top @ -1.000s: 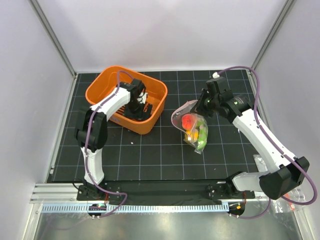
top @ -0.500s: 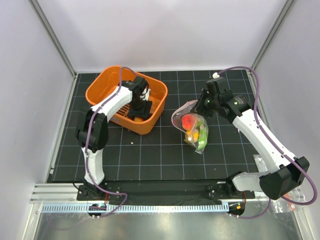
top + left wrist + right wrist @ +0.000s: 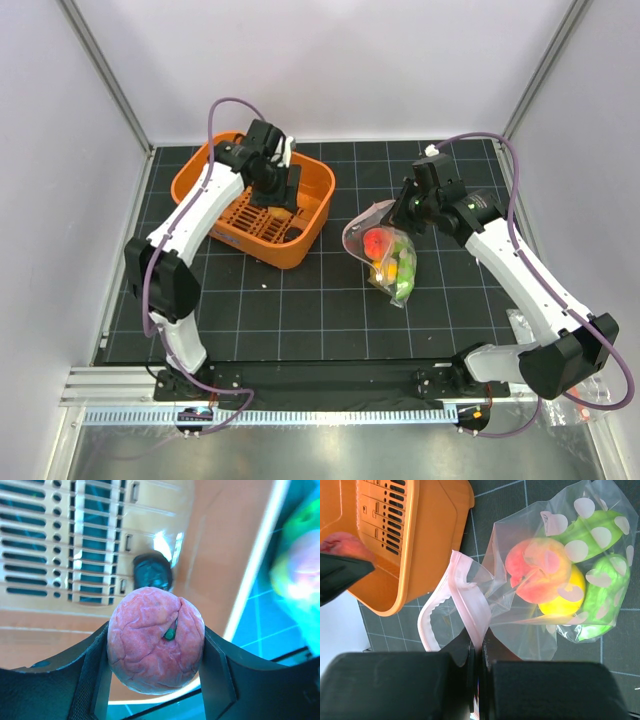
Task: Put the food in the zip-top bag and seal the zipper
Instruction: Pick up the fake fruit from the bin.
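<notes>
My left gripper (image 3: 156, 656) pinches 1 wrinkled pink toy fruit (image 3: 150, 635) over the orange basket (image 3: 196, 178), upper left. My right gripper (image 3: 479, 656) clamps the zip-top bag (image 3: 512, 535) by its zipper (image 3: 464, 587), centre-right. Risk: the slack mouth deflects the fruit.

We find left arm (image 3: 200, 205) and right arm (image 3: 525, 275) white-shelled with black joints. Purple cables (image 3: 507, 165) run along both. Left hand (image 3: 281, 192), right hand (image 3: 405, 216): black.

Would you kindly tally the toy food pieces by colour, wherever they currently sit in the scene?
Peach-red piece, in the clear bag: 1
Yellow piece, in the bag: 1
Green pieces, in the bag: 2
Pinkish-red piece, between the left fingers: 1
Dark piece, in the orange basket: 1
Total: 6
</notes>
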Controlling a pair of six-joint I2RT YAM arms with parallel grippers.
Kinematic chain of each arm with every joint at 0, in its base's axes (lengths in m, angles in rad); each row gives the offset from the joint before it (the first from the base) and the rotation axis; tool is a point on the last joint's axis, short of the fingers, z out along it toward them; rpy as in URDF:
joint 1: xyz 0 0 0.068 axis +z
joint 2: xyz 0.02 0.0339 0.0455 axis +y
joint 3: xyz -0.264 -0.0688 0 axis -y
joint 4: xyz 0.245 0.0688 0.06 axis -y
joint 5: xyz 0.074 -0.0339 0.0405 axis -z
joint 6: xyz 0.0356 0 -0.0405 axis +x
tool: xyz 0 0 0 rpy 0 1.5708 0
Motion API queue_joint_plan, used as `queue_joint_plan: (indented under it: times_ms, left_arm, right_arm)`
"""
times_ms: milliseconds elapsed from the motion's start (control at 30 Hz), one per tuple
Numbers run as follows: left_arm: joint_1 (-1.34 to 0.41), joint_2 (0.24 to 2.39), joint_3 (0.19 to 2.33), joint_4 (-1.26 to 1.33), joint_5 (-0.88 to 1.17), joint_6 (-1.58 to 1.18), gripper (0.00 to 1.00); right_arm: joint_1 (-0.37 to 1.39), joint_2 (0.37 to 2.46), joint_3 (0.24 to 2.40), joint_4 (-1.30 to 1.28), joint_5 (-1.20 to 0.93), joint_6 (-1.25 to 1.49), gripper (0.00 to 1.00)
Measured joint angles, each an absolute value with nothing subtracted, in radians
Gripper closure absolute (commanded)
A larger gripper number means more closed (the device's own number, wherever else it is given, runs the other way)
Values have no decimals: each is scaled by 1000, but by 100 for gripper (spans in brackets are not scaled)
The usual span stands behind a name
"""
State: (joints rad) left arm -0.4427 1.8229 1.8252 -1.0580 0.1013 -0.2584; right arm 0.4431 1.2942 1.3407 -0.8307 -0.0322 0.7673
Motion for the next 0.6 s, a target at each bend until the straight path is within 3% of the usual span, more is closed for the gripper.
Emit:
queue_joint_plan:
  times_ms: [400,600]
  left_arm:
    - [-455,1675,1835,-892,370,-365,88]
    - [-572,1615,1790,-704,464,-492,90]
  right_arm:
    - [443,1296,1341,-831,-44,767,99]
    - [443,1303,1353,-831,-47,767,99]
